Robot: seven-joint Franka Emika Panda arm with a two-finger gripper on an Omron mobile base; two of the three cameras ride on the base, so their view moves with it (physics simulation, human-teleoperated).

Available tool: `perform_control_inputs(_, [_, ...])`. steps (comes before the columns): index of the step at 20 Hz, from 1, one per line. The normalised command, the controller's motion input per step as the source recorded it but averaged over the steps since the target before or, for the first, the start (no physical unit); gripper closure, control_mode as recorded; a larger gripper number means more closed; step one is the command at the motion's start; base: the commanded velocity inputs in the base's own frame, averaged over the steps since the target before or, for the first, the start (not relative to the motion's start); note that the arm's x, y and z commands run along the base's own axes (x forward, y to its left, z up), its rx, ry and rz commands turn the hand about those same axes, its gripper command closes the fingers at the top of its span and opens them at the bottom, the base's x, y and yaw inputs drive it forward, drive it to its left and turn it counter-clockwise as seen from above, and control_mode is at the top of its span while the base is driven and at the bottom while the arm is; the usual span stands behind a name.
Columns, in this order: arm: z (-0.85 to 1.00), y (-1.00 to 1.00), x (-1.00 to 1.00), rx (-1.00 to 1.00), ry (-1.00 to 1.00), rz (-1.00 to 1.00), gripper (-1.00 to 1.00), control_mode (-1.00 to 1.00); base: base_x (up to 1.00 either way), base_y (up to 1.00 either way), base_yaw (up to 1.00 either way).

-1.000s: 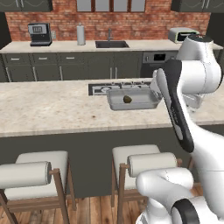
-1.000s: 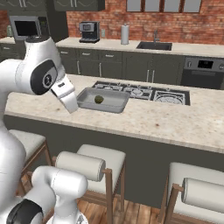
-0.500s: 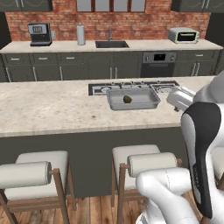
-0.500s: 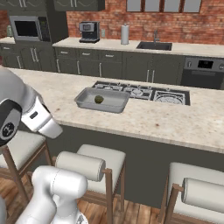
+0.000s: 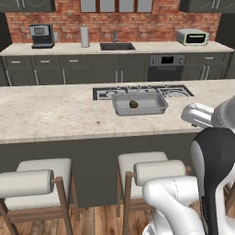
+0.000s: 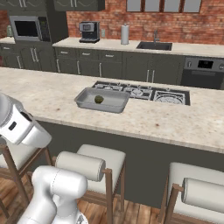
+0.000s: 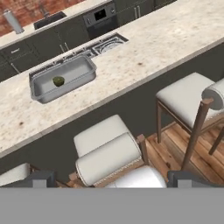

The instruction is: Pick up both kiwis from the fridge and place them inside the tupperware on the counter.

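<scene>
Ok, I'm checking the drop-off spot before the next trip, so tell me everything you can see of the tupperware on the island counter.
The tupperware is a shallow rectangular grey tray with a flared rim and rounded corners, looking like translucent plastic. It sits flat and upright on the beige speckled counter, right in front of the black cooktop. No lid is on it. One kiwi, small and olive-brown, lies on its floor, left of the middle in the hand view. Nothing else touches it.

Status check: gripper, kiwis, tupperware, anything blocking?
Gripper open, empty, looking over the stools. One kiwi in the tupperware on the counter; second kiwi not delivered. Cooktop sits just behind the tray; nothing blocking it.
</scene>
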Motion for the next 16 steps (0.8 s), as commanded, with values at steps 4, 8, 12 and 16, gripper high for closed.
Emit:
perform_control_inputs(4, [-0.02, 0.00, 0.00, 0.00, 0.00, 0.00, -1.00, -1.00, 0.00, 0.00, 0.00])
perform_control_inputs(8, [-0.09, 0.00, -0.32, 0.00, -0.09, -0.01, -1.00, -1.00, 0.00, 0.00, 0.00])
perform_control_inputs(12, [-0.03, 0.00, -0.14, 0.00, -0.04, -0.02, -1.00, 1.00, -0.51, -0.06, -0.22])
perform_control_inputs(16, [0.00, 0.00, 0.00, 0.00, 0.00, 0.00, -1.00, 1.00, -0.60, -0.18, -0.69])
